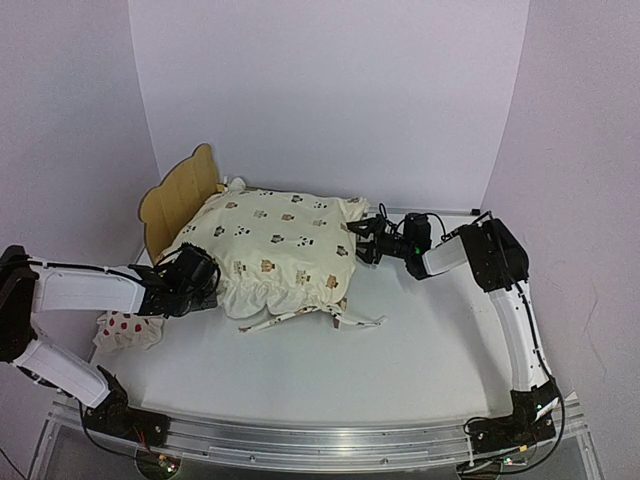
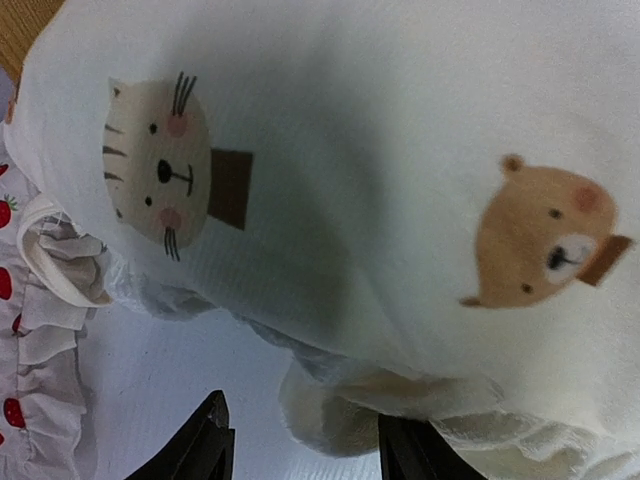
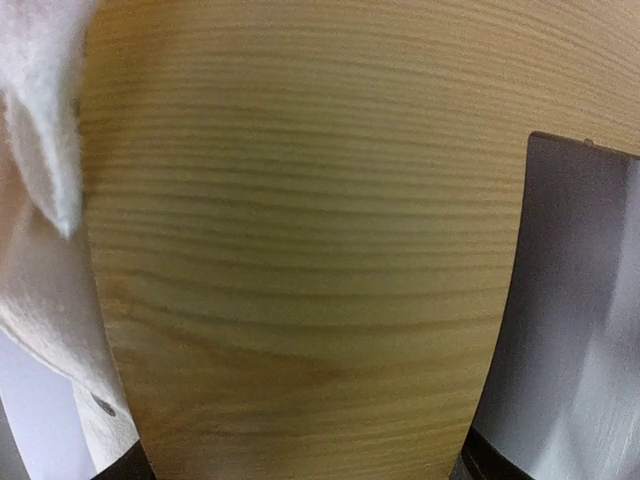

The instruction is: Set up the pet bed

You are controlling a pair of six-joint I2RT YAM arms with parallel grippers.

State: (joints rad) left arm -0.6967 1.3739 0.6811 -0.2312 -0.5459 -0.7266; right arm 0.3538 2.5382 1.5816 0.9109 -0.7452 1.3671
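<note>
Cushion (image 1: pixel 280 245) with animal faces covers the pet bed (image 1: pixel 180 195) on the counter (image 1: pixel 400 350). Our right pincer (image 1: pixel 360 238) clamps its wooden end; our left pincer (image 2: pixel 305 448) stands part-open around the ruffle.

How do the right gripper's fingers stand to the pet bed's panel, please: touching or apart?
Touching. The right wrist view shows the panel of the pet bed wedged between the fingers of the right gripper, without gaps.

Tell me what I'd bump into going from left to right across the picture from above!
Spotted pillow → big cushion with animal faces → right gripper.
</note>
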